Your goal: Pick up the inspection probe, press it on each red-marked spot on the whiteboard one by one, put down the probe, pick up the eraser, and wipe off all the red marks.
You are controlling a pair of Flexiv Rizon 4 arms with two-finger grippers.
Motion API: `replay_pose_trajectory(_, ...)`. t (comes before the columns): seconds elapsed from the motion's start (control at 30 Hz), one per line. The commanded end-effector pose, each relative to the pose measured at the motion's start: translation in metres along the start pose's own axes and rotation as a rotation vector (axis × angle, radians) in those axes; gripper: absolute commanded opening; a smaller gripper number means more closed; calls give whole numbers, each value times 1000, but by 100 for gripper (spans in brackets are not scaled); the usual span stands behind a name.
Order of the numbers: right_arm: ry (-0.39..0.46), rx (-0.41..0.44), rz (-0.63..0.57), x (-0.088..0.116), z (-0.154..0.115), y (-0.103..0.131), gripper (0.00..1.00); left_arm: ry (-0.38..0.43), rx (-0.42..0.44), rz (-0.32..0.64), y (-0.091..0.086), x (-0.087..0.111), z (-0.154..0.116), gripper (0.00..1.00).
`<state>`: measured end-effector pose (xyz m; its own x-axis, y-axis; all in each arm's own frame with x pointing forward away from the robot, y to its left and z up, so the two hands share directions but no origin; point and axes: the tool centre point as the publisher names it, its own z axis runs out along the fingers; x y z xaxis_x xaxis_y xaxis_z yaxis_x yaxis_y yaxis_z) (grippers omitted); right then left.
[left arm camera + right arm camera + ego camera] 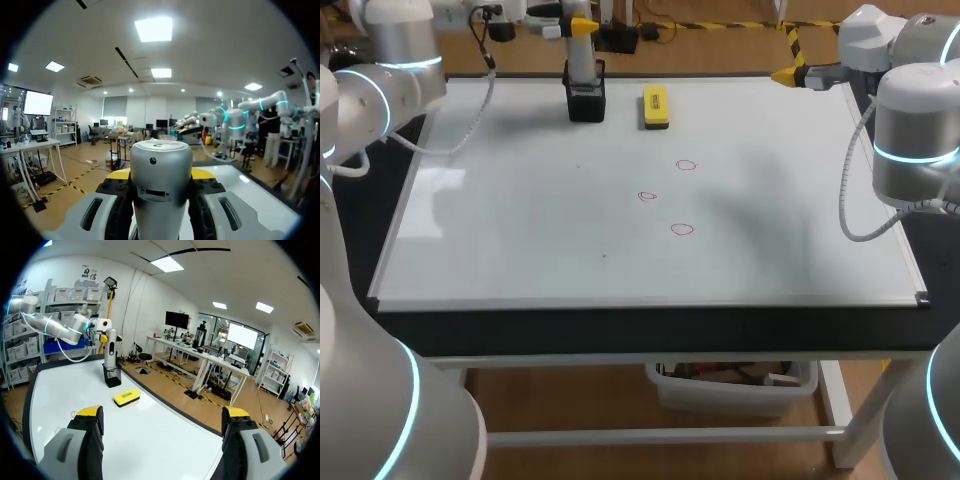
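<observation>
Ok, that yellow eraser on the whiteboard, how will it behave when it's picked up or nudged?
The eraser lies flat and boxy, so it probably won't roll or tip. It looks small, so likely light. The whiteboard is glossy, so a sideways nudge may slide it.

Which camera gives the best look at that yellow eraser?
The head view: the eraser lies fully visible from above on the whiteboard. The right wrist view shows it at a low slant; the left wrist view misses it, facing the probe.
</observation>
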<state>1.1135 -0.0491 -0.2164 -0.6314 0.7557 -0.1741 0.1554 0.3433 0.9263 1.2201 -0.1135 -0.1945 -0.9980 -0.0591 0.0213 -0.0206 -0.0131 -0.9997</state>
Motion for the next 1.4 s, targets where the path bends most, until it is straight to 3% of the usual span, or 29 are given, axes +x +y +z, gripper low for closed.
replay_pose_trajectory(0.03, 0, 1, 0, 0, 0, 0, 100, 81, -22, 7, -19, -3, -2, 0)
replay_pose_trajectory(0.37, 0, 1, 0, 0, 0, 0, 100, 22, -6, 16, -61, 3, -9, 0)
replay_pose_trajectory(0.57, 0, 1, 0, 0, 0, 0, 100, -27, 23, 30, -70, 13, -33, 0)
replay_pose_trajectory(0.87, 0, 1, 0, 0, 0, 0, 100, -97, 2, 45, -63, 36, -81, 0)
replay_pose_trajectory(1.4, 0, 1, 0, 0, 0, 0, 100, -178, 10, 62, -31, 68, -148, 0)
